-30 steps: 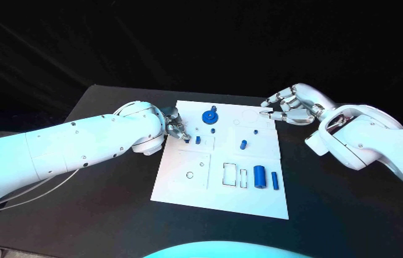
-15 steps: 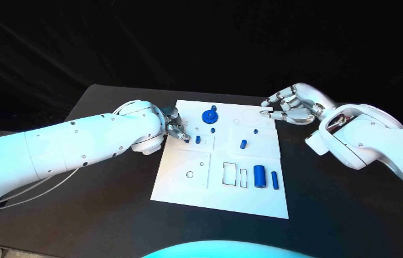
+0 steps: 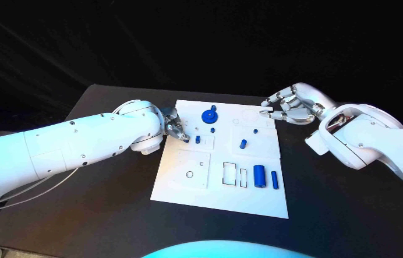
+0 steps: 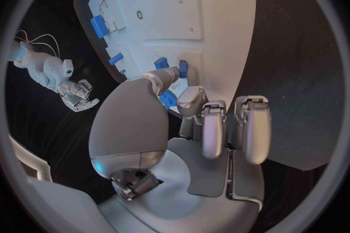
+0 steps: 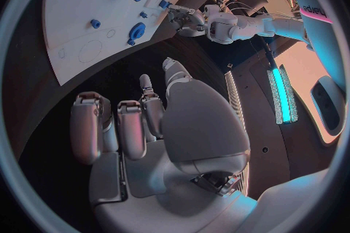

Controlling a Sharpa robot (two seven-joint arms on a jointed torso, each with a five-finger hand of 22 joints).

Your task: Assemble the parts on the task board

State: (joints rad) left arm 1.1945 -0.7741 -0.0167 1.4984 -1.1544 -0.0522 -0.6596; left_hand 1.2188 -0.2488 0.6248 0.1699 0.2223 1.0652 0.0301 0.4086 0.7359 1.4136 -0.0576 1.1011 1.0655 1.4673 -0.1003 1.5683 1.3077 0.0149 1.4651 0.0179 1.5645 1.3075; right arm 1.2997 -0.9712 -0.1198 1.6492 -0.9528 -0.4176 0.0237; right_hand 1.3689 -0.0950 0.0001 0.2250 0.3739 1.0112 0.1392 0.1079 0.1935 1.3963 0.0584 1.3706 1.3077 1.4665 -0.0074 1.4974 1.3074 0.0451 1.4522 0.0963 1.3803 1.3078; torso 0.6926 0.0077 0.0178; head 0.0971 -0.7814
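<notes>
Board: you've got the white task board (image 3: 220, 179) flat in the middle of the black table (image 3: 101, 205), long side running away from the robot.
Parts: round blue piece (image 3: 209, 116) near the far edge; small blue peg (image 3: 243, 144) mid-board; two blue bars, one wide (image 3: 260, 176) and one thin (image 3: 275, 180), side by side near the right edge, next to rectangular cutouts (image 3: 230, 173).
Left hand: your left hand (image 3: 176, 127) sits at the board's left edge, fingertips above the board. In the left wrist view a small blue part (image 4: 168, 99) sits between thumb and finger tip; looks pinched, other fingers curled in.
Nearby: another short blue piece (image 3: 198, 140) stands on the board just beside those fingertips.
Right hand: your right hand (image 3: 290, 110) hovers at the board's far right corner, fingers curled and apart, nothing in them, no contact with the board.
</notes>
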